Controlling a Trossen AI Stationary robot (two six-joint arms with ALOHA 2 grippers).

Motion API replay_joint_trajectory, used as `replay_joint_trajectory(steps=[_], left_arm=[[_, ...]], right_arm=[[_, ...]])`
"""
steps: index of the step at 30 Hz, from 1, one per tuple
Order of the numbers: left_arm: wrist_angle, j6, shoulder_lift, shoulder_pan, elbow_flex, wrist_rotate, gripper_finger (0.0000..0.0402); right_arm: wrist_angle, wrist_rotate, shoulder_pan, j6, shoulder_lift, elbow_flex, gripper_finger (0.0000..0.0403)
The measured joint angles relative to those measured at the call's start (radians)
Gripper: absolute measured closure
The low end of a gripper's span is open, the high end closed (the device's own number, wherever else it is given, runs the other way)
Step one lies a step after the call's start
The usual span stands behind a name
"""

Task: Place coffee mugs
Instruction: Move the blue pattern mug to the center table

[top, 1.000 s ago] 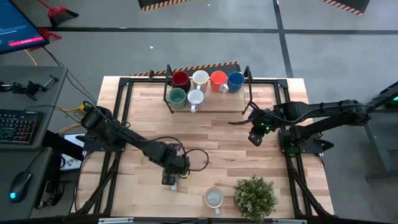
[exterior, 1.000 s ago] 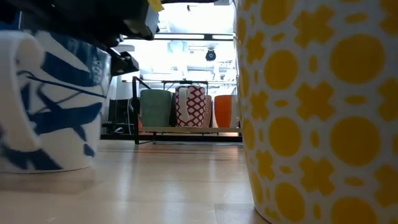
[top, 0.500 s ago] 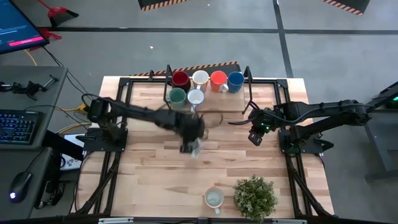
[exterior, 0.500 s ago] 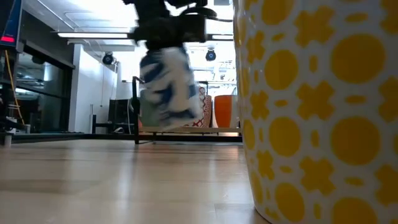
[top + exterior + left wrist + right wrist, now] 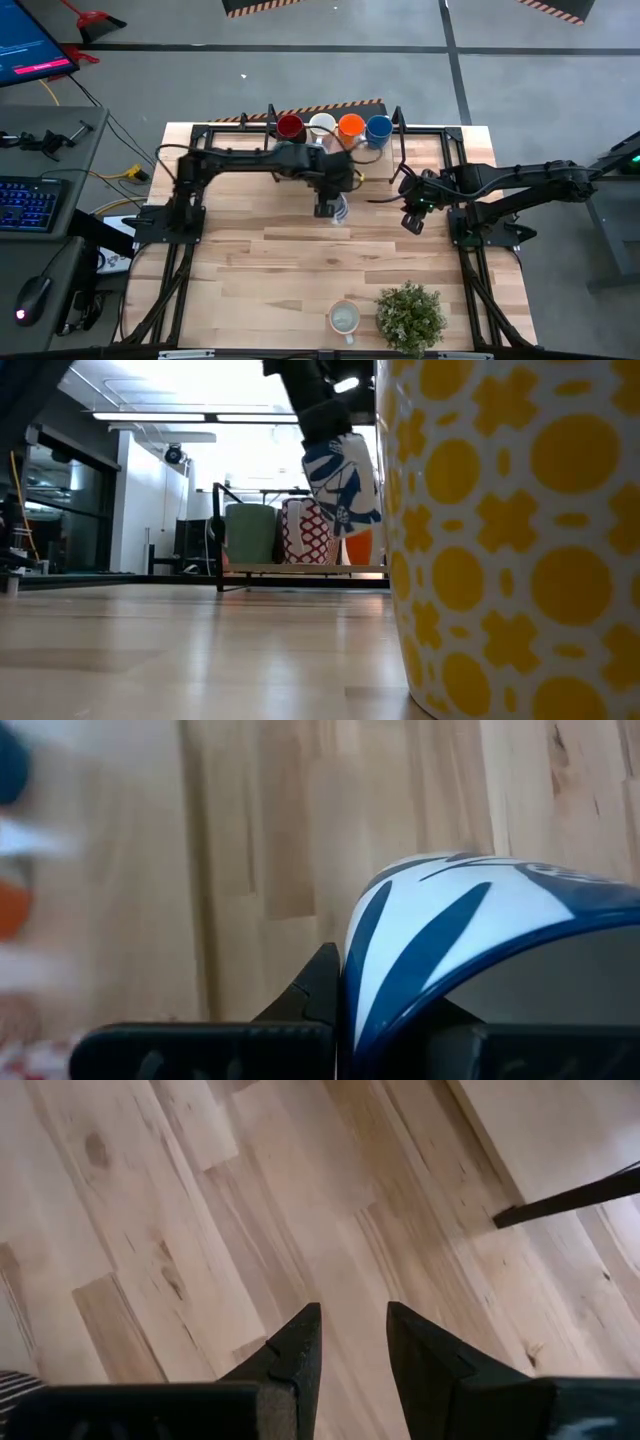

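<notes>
Blue-and-white, the mug (image 5: 342,483) hangs in the air above the tabletop (image 5: 250,250), gripped at its rim by the left tool (image 5: 327,207), which is closed on it. It is near the shelf (image 5: 350,170) at the far edge, where a red mug (image 5: 290,127), a white mug (image 5: 321,124), an orange mug (image 5: 350,125) and a blue mug (image 5: 378,127) stand in a row. The right tool (image 5: 352,1342) hovers over bare wood on the right side, its fingers a little apart and holding nothing. Another white mug (image 5: 344,319) stands beside the plant (image 5: 410,315) at the near edge.

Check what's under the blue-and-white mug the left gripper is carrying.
The blue-and-white mug hangs clear in the left gripper; below it is bare table. The low view shows rack mugs behind; the arm hides that spot from overhead.
</notes>
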Motion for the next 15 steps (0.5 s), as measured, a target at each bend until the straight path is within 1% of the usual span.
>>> replay_joint_trajectory(steps=[4,8,12,15], left_arm=[[-0.097,0.045,0.114,0.0,0.166,0.03,0.0391],[-0.151,0.072,0.211,0.0,0.295,0.032,0.0391],[-0.207,0.086,0.285,0.001,0.393,0.049,0.0391],[-0.23,0.094,0.325,0.001,0.434,0.048,0.0391]], right_arm=[[-0.03,-0.009,0.0,0.0,0.0,0.0,0.0308],[-0.122,-0.019,0.0,0.014,0.0,0.0,0.0308],[-0.259,-0.051,0.0,0.034,0.0,0.0,0.0308],[-0.351,-0.061,0.0,0.034,0.0,0.0,0.0308]])
